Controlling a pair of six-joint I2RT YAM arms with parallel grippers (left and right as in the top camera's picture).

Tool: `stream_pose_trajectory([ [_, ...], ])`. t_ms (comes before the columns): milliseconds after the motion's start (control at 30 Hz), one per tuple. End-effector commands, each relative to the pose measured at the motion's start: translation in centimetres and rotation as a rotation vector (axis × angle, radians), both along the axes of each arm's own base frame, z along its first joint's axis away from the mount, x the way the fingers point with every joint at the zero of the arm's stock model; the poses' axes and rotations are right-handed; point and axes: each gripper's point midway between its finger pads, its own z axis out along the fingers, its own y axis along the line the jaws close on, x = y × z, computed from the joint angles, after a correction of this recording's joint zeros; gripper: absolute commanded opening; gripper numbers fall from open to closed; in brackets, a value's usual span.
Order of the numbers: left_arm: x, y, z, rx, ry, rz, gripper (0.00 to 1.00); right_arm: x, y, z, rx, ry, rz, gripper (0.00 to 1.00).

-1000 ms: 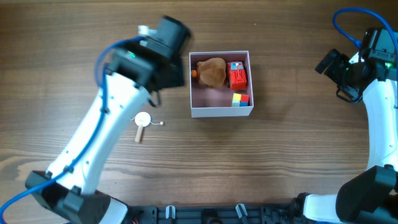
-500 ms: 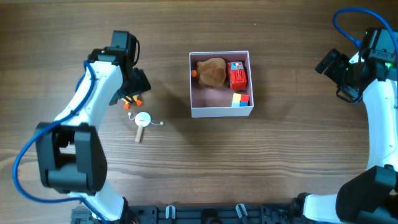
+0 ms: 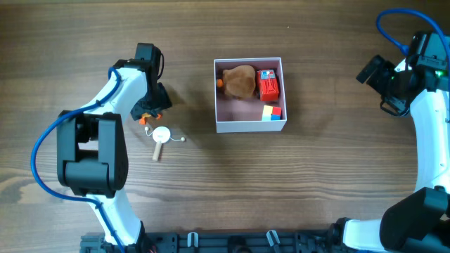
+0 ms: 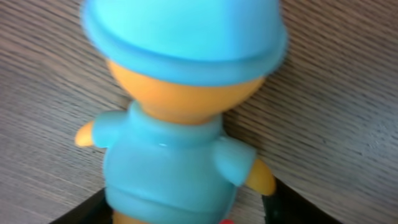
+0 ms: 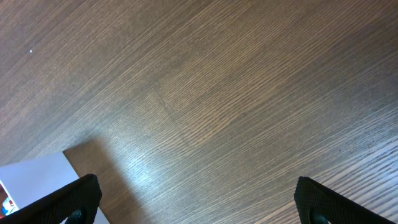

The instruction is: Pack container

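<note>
The container [image 3: 250, 125], a white-walled box with a pink inside, stands at the table's middle and holds a brown plush [image 3: 239, 81], a red toy [image 3: 268, 87] and a coloured cube [image 3: 272, 111]. Its corner shows in the right wrist view [image 5: 37, 177]. My left gripper [image 3: 148, 107] is low over a toy figure left of the box. In the left wrist view the figure [image 4: 174, 149] has a blue hat, orange face and blue shirt and lies between my open fingers [image 4: 177, 214]. My right gripper [image 5: 199, 205] is open and empty at the far right [image 3: 373, 70].
A small white round toy on a wooden stick [image 3: 161, 136] lies just below the left gripper. A small orange piece [image 3: 219, 83] sits at the box's left wall. The rest is bare wood-grain table.
My left arm has swung left, away from the container, and come down over the toy figure. The right arm has not moved.
</note>
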Motion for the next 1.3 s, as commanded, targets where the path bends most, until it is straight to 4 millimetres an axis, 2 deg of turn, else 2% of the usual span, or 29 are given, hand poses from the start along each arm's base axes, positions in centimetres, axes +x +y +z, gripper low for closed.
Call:
stream_pose_trajectory([
  [0,-0.1,1.7,-0.4,0.055,0.012,-0.004,0.56,0.1,0.0,-0.3,0.012,0.004,-0.012,1.0],
  [67,0.1,2.0,-0.4,0.059,0.013,-0.048,0.45,0.1,0.0,-0.3,0.012,0.004,-0.011,1.0],
  [167,0.2,2.2,-0.4,0.065,0.018,-0.103,0.35,0.1,0.0,-0.3,0.012,0.004,-0.011,1.0],
  [367,-0.2,1.9,-0.4,0.052,0.037,-0.127,0.06,0.1,0.0,-0.3,0.012,0.004,-0.011,1.0],
  [533,-0.8,2.0,1.0,0.052,0.039,-0.128,0.04,0.1,0.0,-0.3,0.012,0.004,-0.011,1.0],
  [600,-0.8,2.0,2.3,0.051,0.021,-0.127,0.04,0.1,0.0,-0.3,0.012,0.004,-0.011,1.0],
  [700,-0.5,1.5,5.5,0.045,-0.021,-0.156,0.04,0.1,0.0,-0.3,0.012,0.004,-0.011,1.0],
  [767,-0.6,0.6,8.1,0.018,-0.053,-0.203,0.04,0.1,0.0,-0.3,0.012,0.004,-0.012,1.0],
  [833,-0.8,-1.0,12.2,-0.014,-0.125,-0.273,0.04,0.1,0.0,-0.3,0.012,0.004,-0.011,1.0],
  [900,-0.9,-3.0,15.5,-0.049,-0.21,-0.379,0.04,0.1,0.0,-0.3,0.012,0.004,-0.012,0.99],
  [1000,-1.7,-6.8,19.6,-0.094,-0.34,-0.594,0.04,0.1,0.0,-0.3,0.012,0.004,-0.011,0.99],
  [1067,-2.7,-9.5,21.7,-0.1,-0.406,-0.757,0.04,0.1,0.0,-0.3,0.012,0.004,-0.011,1.0],
  [1167,-4.5,-13.5,22.9,-0.091,-0.444,-1.015,0.04,0.1,0.0,-0.3,0.012,0.004,-0.012,1.0],
  [1267,-6.4,-17.2,22.3,-0.099,-0.429,-1.27,0.04,0.1,0.0,-0.3,0.012,0.004,-0.012,1.0],
])
